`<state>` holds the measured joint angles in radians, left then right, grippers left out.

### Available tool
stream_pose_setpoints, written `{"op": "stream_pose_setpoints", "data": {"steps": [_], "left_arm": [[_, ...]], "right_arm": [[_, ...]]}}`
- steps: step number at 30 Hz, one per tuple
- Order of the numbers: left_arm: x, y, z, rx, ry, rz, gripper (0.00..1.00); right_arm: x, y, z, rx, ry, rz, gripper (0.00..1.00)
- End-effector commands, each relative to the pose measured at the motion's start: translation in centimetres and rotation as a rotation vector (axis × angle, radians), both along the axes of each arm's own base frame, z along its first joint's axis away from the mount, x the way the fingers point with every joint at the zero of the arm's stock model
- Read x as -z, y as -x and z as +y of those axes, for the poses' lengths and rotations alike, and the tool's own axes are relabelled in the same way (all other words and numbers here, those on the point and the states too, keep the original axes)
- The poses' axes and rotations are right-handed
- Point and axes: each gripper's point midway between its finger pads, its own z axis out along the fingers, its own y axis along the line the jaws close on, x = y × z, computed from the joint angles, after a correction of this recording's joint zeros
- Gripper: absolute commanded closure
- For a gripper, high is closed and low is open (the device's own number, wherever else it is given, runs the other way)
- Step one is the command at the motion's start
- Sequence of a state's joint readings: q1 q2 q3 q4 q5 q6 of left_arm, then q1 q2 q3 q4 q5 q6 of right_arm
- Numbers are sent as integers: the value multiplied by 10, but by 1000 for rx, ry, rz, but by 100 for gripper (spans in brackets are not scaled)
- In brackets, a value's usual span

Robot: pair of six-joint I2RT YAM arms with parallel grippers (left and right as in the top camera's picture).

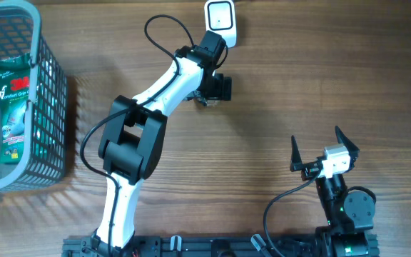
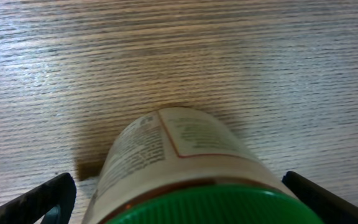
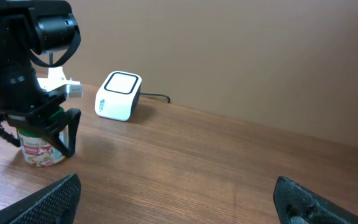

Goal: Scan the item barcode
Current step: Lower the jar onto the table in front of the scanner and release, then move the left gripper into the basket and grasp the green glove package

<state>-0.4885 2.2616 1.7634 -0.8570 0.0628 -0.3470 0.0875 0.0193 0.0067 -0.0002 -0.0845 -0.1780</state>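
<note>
The small bottle with a green cap and white label (image 3: 41, 152) stood upright on the brown wooden table (image 1: 277, 86), near the white box scanner (image 1: 220, 17). The left claw (image 1: 216, 89) hung over it, fingers spread wide on each side, not pinching it. I could not tell if the barcode was scanned yet. The right claw (image 1: 315, 137) sat well apart, spread wide and empty. A grey plastic basket (image 1: 52, 93) holding a green packet (image 1: 14, 107) stood off to the side. Nothing blocked the scanner.

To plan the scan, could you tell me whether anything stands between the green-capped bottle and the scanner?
The left gripper does: part of it shows between the bottle and the scanner. The left gripper straddles the bottle with its jaws open.
</note>
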Motion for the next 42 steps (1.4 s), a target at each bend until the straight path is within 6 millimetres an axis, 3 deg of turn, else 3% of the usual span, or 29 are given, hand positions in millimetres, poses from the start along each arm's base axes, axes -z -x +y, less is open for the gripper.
{"op": "stream_pose_setpoints", "data": {"steps": [1,6,12,13,16,19,20,25,29,33,38,42], "left_arm": [[-28,-3,4,49,-34,-49,0],[-125,-2,4,46,26,-166,0],[-237,23,22,159,59,-376,0],[-261,29,38,161,8,-447,0],[-305,31,82,32,-100,-585,0],[-354,39,148,-226,-168,-722,0],[-370,44,178,-329,-164,-757,0],[-389,58,267,-636,-62,-772,0],[-382,68,336,-832,60,-721,0],[-371,86,406,-1018,9,-699,0],[-341,107,456,-1165,-39,-595,0],[-299,105,468,-1165,-62,-440,0]], "right_arm": [[-1,0,0,5,4,-5,0],[-1,0,0,5,3,-5,0],[-1,0,0,5,4,-5,0],[-1,0,0,5,4,-5,0],[-1,0,0,5,4,-5,0],[-1,0,0,5,4,-5,0],[-1,0,0,5,4,-5,0],[-1,0,0,5,4,-5,0],[-1,0,0,5,4,-5,0],[-1,0,0,5,4,-5,0],[-1,0,0,5,4,-5,0],[-1,0,0,5,3,-5,0]]}}
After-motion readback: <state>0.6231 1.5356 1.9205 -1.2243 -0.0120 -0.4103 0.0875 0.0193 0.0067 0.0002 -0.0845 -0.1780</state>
